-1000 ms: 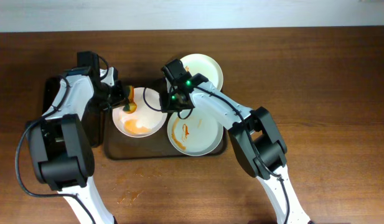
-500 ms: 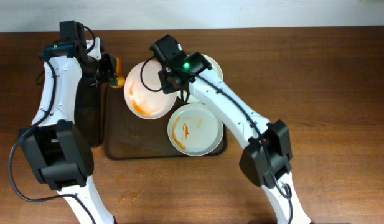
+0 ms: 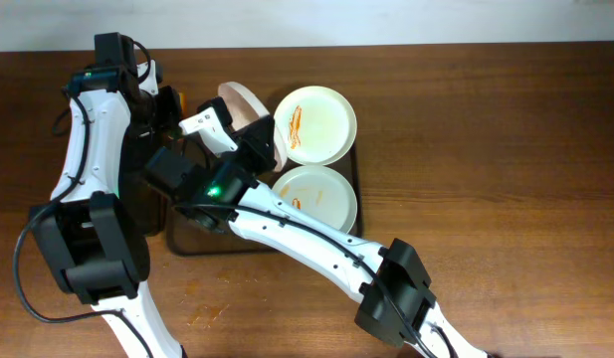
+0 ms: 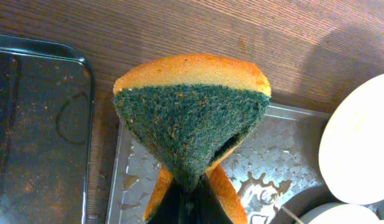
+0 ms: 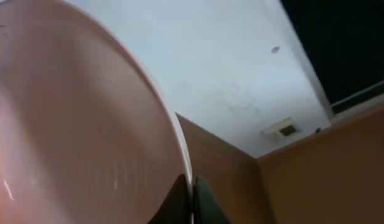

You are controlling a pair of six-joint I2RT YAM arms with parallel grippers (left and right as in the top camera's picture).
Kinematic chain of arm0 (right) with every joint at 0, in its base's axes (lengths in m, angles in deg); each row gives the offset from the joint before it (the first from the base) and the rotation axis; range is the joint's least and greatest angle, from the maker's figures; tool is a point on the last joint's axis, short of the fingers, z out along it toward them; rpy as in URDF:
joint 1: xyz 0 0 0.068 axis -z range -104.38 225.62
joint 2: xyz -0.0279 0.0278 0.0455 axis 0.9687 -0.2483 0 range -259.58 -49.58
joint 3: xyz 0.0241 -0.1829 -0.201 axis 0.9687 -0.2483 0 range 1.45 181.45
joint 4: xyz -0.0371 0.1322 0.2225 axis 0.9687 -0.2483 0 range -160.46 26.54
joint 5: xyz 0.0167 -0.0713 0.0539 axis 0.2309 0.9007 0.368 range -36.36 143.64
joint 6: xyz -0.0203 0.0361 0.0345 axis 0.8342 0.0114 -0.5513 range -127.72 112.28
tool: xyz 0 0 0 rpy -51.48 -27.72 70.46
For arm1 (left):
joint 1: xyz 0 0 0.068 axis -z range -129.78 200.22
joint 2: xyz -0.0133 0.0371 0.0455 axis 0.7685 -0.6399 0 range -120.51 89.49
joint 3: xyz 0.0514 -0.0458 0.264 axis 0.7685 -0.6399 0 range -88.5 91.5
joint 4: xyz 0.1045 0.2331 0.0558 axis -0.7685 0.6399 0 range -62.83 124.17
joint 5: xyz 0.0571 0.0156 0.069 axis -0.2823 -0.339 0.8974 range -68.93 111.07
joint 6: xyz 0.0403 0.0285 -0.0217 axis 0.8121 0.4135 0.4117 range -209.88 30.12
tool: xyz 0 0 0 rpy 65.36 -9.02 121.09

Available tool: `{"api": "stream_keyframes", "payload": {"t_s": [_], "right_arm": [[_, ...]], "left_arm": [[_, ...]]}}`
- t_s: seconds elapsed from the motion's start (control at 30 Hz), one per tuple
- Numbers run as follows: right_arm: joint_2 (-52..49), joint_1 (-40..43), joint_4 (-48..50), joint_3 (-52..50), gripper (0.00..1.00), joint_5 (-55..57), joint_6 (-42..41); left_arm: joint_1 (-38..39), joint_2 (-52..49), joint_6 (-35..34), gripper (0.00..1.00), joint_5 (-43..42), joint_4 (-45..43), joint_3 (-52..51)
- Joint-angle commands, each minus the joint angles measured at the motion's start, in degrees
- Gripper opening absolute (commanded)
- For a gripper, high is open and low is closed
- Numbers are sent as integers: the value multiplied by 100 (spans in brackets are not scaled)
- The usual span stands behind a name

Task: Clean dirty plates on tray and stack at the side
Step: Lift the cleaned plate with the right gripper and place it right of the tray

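My right gripper is shut on the rim of a white plate and holds it tilted on edge above the back of the dark tray. In the right wrist view the plate fills the left side, its rim pinched between my fingers. My left gripper is shut on an orange and green sponge at the tray's back left corner. The sponge is folded in the fingers. Two plates with orange streaks lie on the tray, one at the back right and one in front of it.
A black flat pan lies left of the tray and shows in the left wrist view. The tray floor is wet. My right arm crosses high over the tray's front. Bare wooden table lies to the right.
My right gripper has lifted the plate off the tray and tipped it on edge, while the arm swung across the tray. My left gripper with the sponge pulled back to the back left corner.
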Motion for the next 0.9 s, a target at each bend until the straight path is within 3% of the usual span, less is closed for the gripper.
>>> {"api": "stream_keyframes", "payload": {"t_s": [0.0, 0.1, 0.23, 0.3, 0.4, 0.53, 0.7, 0.87], "right_arm": [[122, -31, -2, 98, 4, 651, -50], [122, -31, -2, 98, 4, 516, -66], [155, 199, -157, 98, 4, -1252, -138], [361, 551, -573, 98, 4, -2245, -695], [800, 1580, -999, 98, 4, -4634, -708], [1172, 3582, -1661, 98, 4, -7611, 48], [1174, 5536, -2415, -229, 4, -7877, 562], [1172, 6647, -1681, -1829, 4, -7877, 557]], "left_arm": [[-31, 125, 7, 1, 44, -9, 131], [-31, 125, 7, 1, 44, -9, 131], [-31, 125, 9, 1, 46, -7, 131], [-31, 125, 7, 1, 46, 11, 131], [-26, 125, 7, 1, 44, 15, 131], [-24, 125, 9, 1, 44, 85, 131], [22, 125, 7, 1, 44, 96, 131], [109, 125, 4, 1, 44, 90, 131]]}}
